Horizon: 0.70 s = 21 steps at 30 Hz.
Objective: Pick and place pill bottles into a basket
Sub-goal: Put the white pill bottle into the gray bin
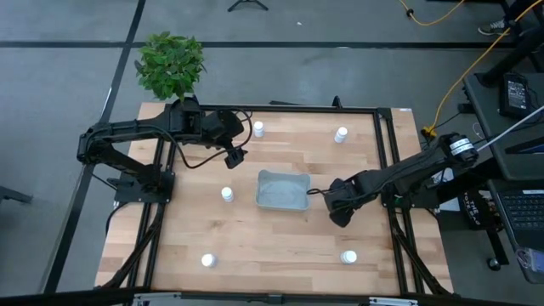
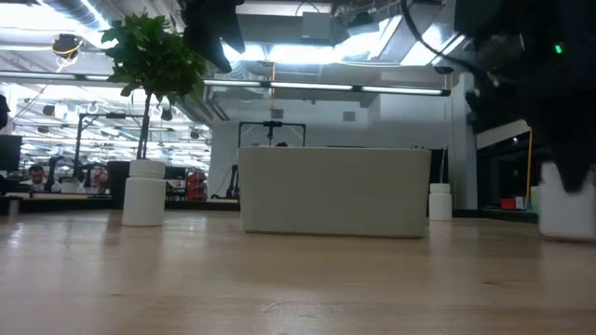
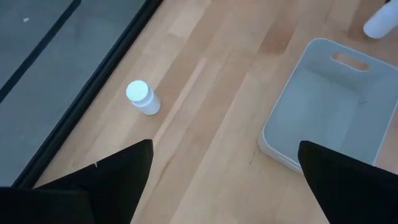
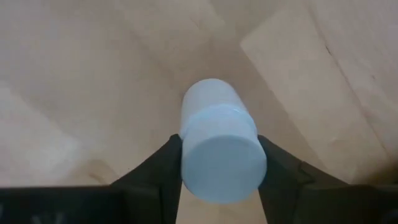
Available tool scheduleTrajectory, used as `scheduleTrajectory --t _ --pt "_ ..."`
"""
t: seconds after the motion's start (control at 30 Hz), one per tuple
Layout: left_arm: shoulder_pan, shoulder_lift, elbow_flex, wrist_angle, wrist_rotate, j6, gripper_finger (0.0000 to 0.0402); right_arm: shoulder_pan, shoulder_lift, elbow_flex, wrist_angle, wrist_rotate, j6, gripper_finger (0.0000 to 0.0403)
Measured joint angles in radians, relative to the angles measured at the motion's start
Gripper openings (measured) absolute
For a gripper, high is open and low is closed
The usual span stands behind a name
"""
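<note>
The pale grey-blue basket (image 1: 280, 189) sits mid-table; it also shows in the low view (image 2: 335, 191) and the left wrist view (image 3: 329, 112). My right gripper (image 1: 340, 208) is just right of the basket, shut on a white pill bottle (image 4: 217, 149). My left gripper (image 1: 236, 155) hangs open and empty above the table, far-left of the basket. Loose bottles (image 1: 227, 195) stand on their bases at the far edge (image 1: 258, 129) (image 1: 341, 134), left of the basket, and near the front (image 1: 208, 261) (image 1: 348, 256). My right gripper pinches the bottle between its two fingers (image 4: 158, 171), which sit on opposite sides of the cap end (image 4: 186, 162). The fingers come from above, pointing down. The bottle (image 2: 566, 200) is upright; whether its base rests on the table or is just clear, I cannot tell.
A leafy plant (image 1: 170, 64) stands off the table's far left corner. The left wrist view shows a bottle (image 3: 143, 98) near the table's dark far edge and another (image 3: 380, 22) beyond the basket. Bare wood lies in front of the basket (image 1: 280, 242).
</note>
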Motion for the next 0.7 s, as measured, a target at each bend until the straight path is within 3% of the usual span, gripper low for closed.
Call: scheduleTrajectory --t 0.2,0.47,0.7 --pt "-0.005 0.0 0.0 0.0 0.0 -0.001 0.0393 -0.005 -0.015 0.181 -0.118 0.117 -0.08 0.0157" --pt "-0.005 0.0 0.0 0.011 -0.018 -0.001 0.0392 -0.068 -0.01 0.521 -0.191 0.212 -0.335 0.0156" --pt "-0.005 0.0 0.0 0.047 -0.019 -0.001 0.0391 -0.155 0.112 0.772 -0.309 0.225 -0.515 0.0156"
